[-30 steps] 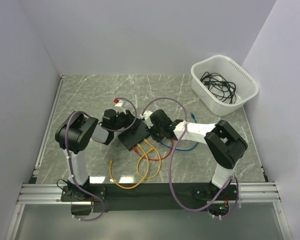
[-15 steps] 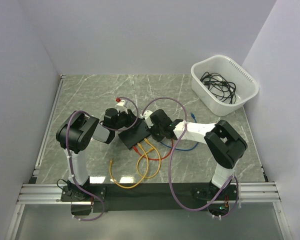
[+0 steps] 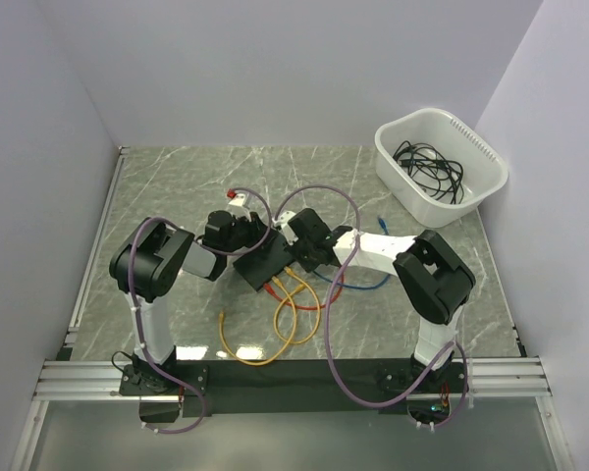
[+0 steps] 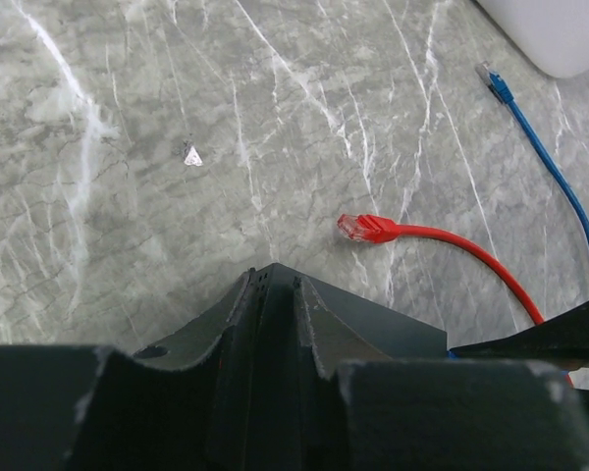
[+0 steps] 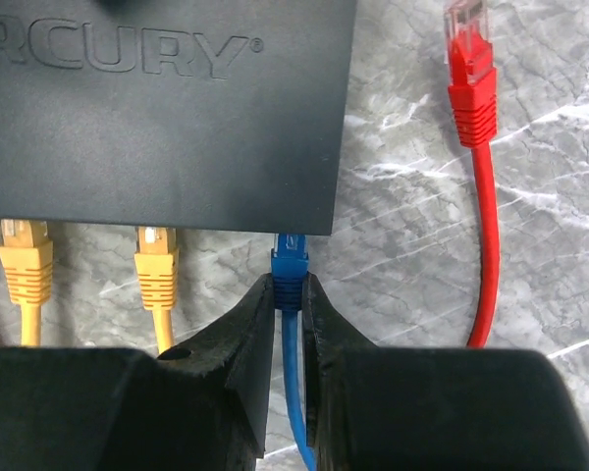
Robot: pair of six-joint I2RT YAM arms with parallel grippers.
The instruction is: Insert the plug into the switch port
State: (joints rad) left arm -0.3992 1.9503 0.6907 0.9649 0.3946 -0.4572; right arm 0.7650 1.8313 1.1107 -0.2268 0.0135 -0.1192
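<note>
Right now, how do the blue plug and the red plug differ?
The blue plug is pinched in the right tool; the red plug lies free. The blue plug's tip meets the switch at its edge; the red plug sits clear beside the switch. Both point the same way.

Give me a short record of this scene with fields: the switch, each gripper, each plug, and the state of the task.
switch: flat black box
left gripper: seems to pinch the switch's edge
right gripper: shut on blue plug
blue plug: tip at the switch's port edge
yellow plugs: two, at ports beside the blue plug
red plug: loose beside the switch, not inserted
tub: white, holds black cables
task state: insertion under way; full seating cannot be told
</note>
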